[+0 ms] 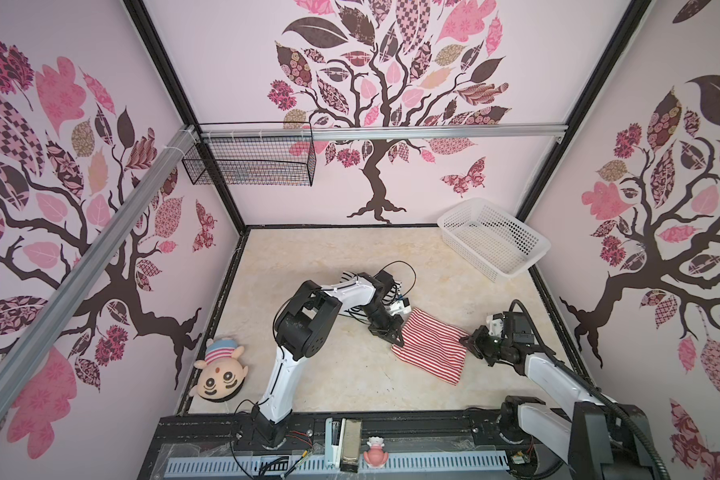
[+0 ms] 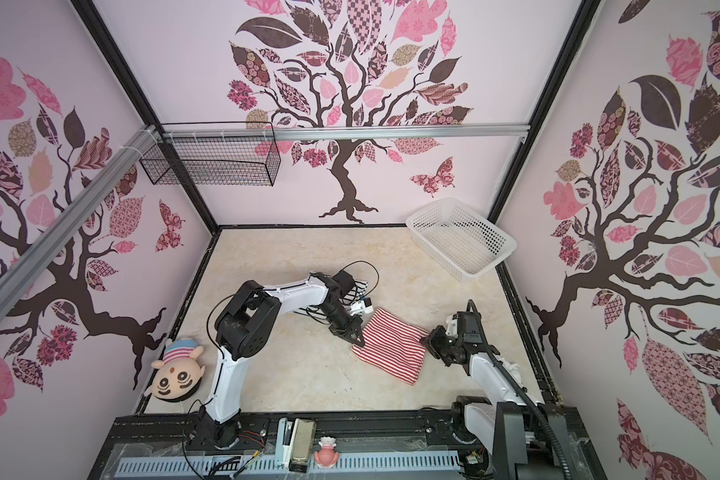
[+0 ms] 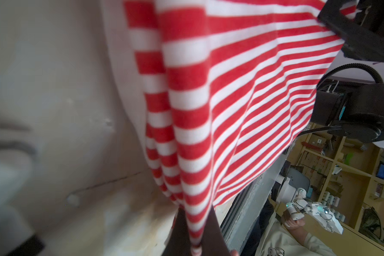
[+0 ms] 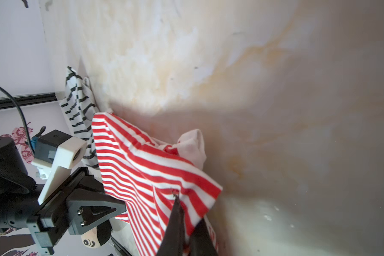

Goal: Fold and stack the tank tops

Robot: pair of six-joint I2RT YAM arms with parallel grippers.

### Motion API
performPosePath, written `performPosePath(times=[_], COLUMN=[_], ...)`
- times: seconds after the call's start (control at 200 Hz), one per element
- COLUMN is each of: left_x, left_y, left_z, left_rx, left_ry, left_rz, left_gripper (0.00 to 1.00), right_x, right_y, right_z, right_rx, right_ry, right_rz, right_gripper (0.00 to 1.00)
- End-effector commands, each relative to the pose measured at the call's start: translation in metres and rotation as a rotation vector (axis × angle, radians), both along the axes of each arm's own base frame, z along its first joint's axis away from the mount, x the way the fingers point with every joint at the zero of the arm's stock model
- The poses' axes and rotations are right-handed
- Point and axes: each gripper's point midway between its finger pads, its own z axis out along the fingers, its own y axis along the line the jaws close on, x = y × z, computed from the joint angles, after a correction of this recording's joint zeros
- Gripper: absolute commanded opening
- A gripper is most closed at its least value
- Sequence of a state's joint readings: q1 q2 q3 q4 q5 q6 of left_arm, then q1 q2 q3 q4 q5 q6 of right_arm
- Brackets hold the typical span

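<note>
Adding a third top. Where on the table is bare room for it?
Widest bare patch: far left of the table, between the back wall and the black-and-white top. A smaller one sits at the front, between the left arm and the red-and-white top. Crowded: the left gripper and right gripper pinch that top; the basket fills the far right corner.
</note>
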State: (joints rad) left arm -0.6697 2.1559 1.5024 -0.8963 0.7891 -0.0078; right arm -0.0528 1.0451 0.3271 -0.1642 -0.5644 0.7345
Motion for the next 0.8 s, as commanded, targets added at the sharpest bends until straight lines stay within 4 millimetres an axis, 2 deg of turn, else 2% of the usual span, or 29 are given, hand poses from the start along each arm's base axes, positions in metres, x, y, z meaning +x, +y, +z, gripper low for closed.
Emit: performPosePath(times=[0.0, 0.205, 0.42, 0.57, 0.795], left_x=[0.019, 0.038, 0.071, 0.099, 0.136], left_y=[-0.006, -0.001, 0.017, 0.039, 0.084], left_z=[0.042, 0.073, 0.097, 0.103, 0.105], left_rx=[-0.068, -0.087, -0.091, -0.083, -0.053], left_ry=[-0.128, -0.223, -0.308, -0.33, -0.35], left_rz=[-0.015, 0.002, 0.064, 0.129, 0.225], left_gripper=[0.05, 0.04, 0.04, 0.04, 0.04], right_x=[0.014, 0.036, 0.068, 0.094, 0.137], right_y=[0.008, 0.015, 0.022, 0.04, 0.081], right_z=[0.028, 0.058, 0.093, 0.102, 0.098], right_rx=[0.012, 0.014, 0.018, 0.015, 0.014], right_ry=[-0.042, -0.094, -0.157, -0.17, -0.158], right_rz=[0.013, 0.022, 0.034, 0.074, 0.15], right_gripper=[0.0, 0.0, 0.0, 0.0, 0.0])
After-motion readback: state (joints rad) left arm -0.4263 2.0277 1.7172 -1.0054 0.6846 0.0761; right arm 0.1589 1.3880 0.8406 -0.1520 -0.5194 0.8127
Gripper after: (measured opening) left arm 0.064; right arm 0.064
